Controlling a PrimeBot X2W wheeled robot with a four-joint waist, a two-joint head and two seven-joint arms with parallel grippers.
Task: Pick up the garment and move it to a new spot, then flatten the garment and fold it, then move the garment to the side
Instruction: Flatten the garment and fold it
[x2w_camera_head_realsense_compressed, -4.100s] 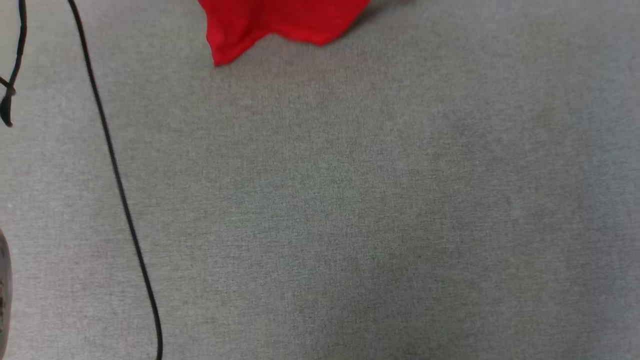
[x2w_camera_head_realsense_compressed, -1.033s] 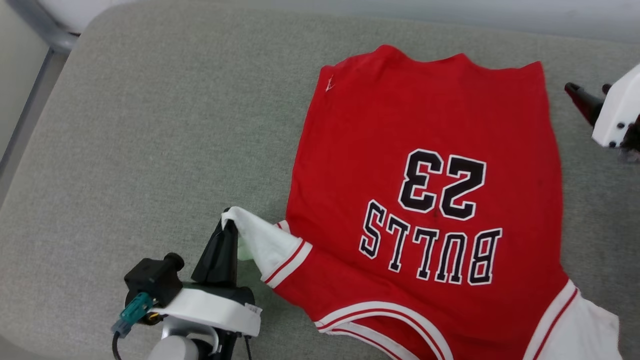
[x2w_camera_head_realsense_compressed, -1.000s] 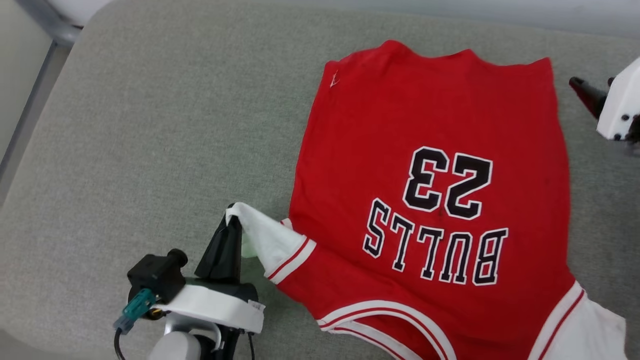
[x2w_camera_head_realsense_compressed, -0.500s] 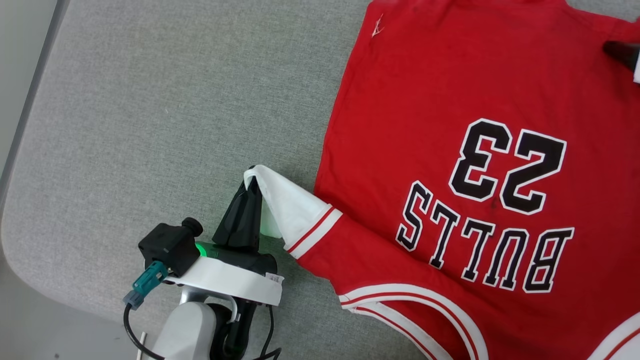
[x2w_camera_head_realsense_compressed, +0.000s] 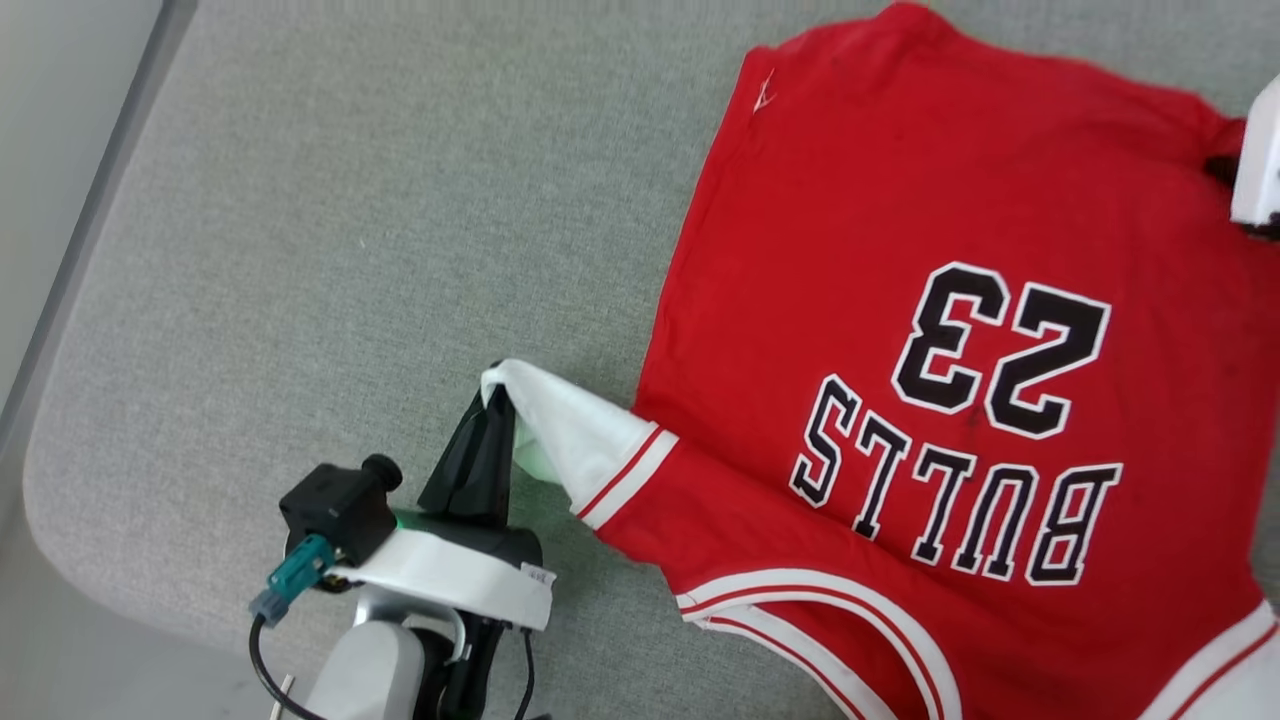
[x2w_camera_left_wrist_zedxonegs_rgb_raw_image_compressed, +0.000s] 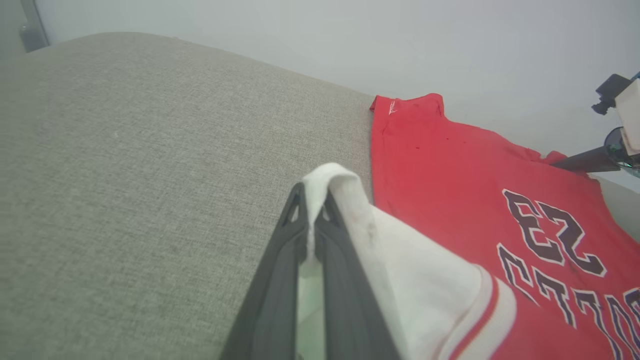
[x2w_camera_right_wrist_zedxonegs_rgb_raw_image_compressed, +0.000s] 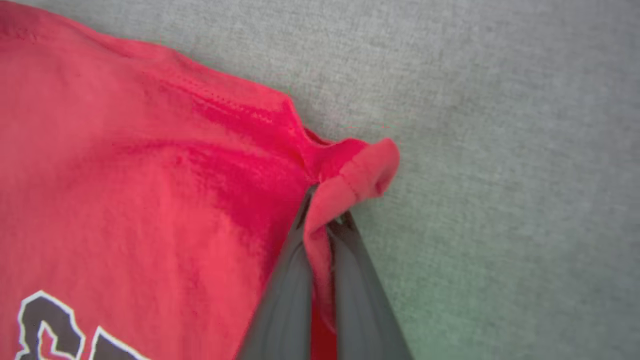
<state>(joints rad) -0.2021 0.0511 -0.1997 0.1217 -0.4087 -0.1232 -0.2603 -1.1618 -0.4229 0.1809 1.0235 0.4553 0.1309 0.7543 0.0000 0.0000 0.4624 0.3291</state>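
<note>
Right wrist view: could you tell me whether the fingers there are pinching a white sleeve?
No, the right gripper is shut on a red corner of the garment, not white fabric.

Left end effector, right — both pinched tight

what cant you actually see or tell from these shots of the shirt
- Garment, head view: second sleeve and neckline run off the bottom and right edges.
- Right gripper, head view: mostly cut off by the right edge; its wrist view shows it shut on the hem corner.
- Left gripper, left wrist view: the fingers hide how much sleeve they pinch.
- Lettering, right wrist view: cut off by the bottom edge.
</note>
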